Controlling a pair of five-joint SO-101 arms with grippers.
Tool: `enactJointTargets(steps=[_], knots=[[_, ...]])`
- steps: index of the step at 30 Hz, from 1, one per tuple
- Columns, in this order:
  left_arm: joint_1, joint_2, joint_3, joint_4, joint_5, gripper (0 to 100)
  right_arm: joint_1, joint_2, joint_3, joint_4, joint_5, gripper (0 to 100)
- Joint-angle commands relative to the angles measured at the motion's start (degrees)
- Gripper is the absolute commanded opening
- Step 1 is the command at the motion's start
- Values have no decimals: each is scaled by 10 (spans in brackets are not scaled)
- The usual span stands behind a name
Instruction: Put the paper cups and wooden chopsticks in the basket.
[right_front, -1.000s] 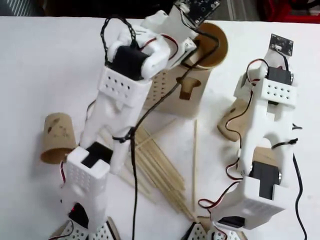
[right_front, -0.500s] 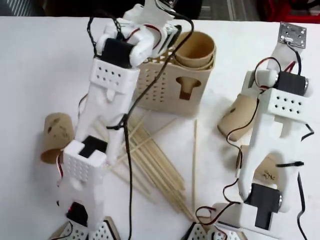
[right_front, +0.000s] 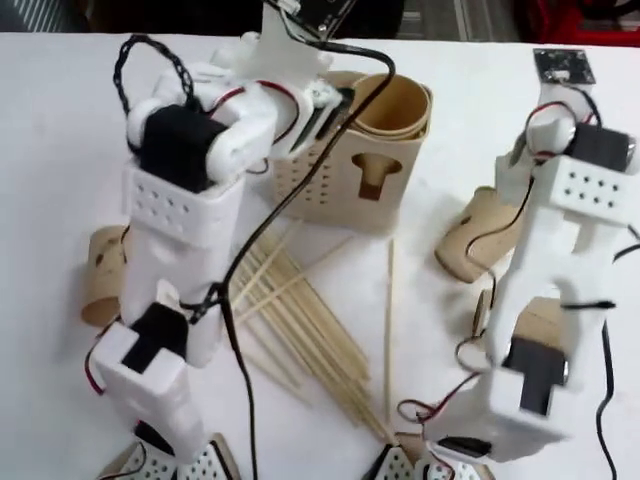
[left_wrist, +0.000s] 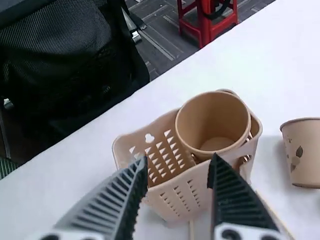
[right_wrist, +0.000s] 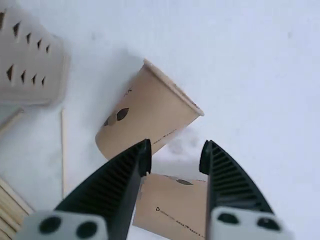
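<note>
A tan perforated basket (right_front: 352, 178) stands at the back of the table with a paper cup (right_front: 398, 98) upright inside it. In the left wrist view my left gripper (left_wrist: 177, 166) hangs open and empty just above the basket (left_wrist: 165, 165) and its cup (left_wrist: 212, 122). My right gripper (right_wrist: 176, 149) is open and empty over a cup lying on its side (right_wrist: 145, 115), with a second cup (right_wrist: 172, 207) beside it. The same two cups (right_front: 478, 238) (right_front: 545, 318) lie by the right arm. Another cup (right_front: 100, 275) lies at the left. Wooden chopsticks (right_front: 300, 320) are heaped between the arms.
One single chopstick (right_front: 389, 320) lies apart, right of the heap. Black cables (right_front: 235, 300) trail over the left arm and the chopsticks. A black chair (left_wrist: 60, 55) and a red stool (left_wrist: 210, 15) stand beyond the table's far edge.
The left gripper carried a cup over the basket, let it go inside and has drawn back to the left. The right arm has shifted over the cups on the right.
</note>
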Motion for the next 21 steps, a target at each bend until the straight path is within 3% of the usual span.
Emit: enactJointTargets(steps=[1,9,21], knots=[[2,-43,-14,33,3,211,7,75,-135,28,7,173],[-26,-82,25,55,3,211,-21,275,-327,49,7,173],[-29,-192,204,51,2,207,-44,371,-335,51,4,171]])
